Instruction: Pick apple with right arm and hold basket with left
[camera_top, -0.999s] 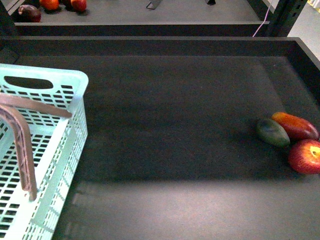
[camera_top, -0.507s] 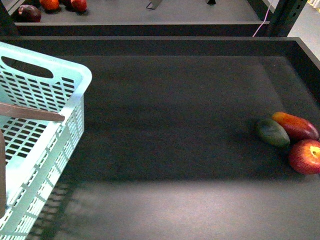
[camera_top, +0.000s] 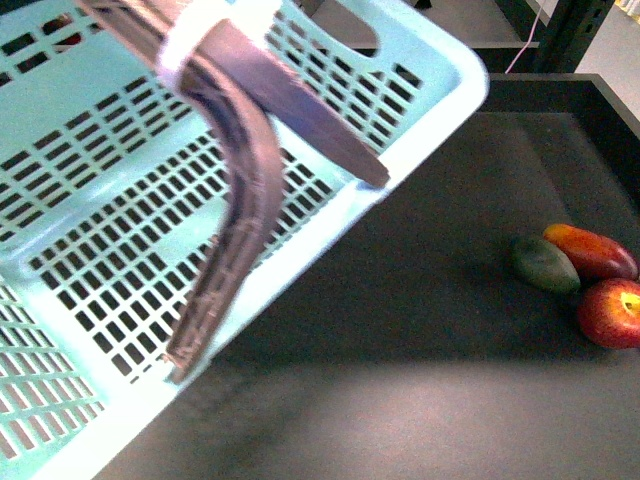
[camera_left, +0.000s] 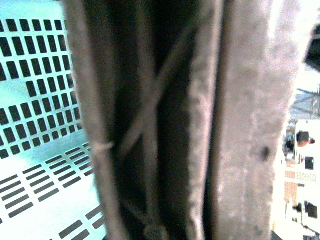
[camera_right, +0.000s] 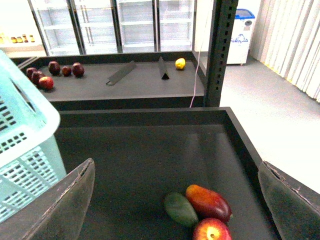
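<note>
Toward four o'clock on the dark tray (camera_top: 400, 400), in the front view, found the apple (camera_top: 612, 312) resting red on the surface, yellow patch turned up, cut off by the picture's edge. Noted a red-orange mango (camera_top: 590, 250) just beside it at about eleven o'clock, and a dark green fruit (camera_top: 545, 264) at ten o'clock, touching the mango and close to the apple. Saw the same three huddled together in the right wrist view: apple (camera_right: 211, 230), mango (camera_right: 207, 202), green fruit (camera_right: 181, 210).

Found the right gripper (camera_right: 176, 165) hanging above that cluster and well apart from it, both grey fingers (camera_right: 65, 205) spread wide with nothing between them.

Saw the basket (camera_top: 100, 170) filling the nine-to-twelve o'clock part of the front view, tipped steeply and blurred, slotted floor facing the camera, one corner reaching toward one o'clock. Made out two brown-grey ribbed handles (camera_top: 245, 210) crossing in front of it, bound near the top by a white zip tie (camera_top: 205, 30). Kept well clear of the fruit.

Got only a very close look at a ribbed handle (camera_left: 150, 125) against mint-green slots (camera_left: 35, 100) from the left wrist view; the left gripper was clamped on it.

Spotted more fruit on a farther shelf (camera_right: 135, 80) at twelve o'clock.
</note>
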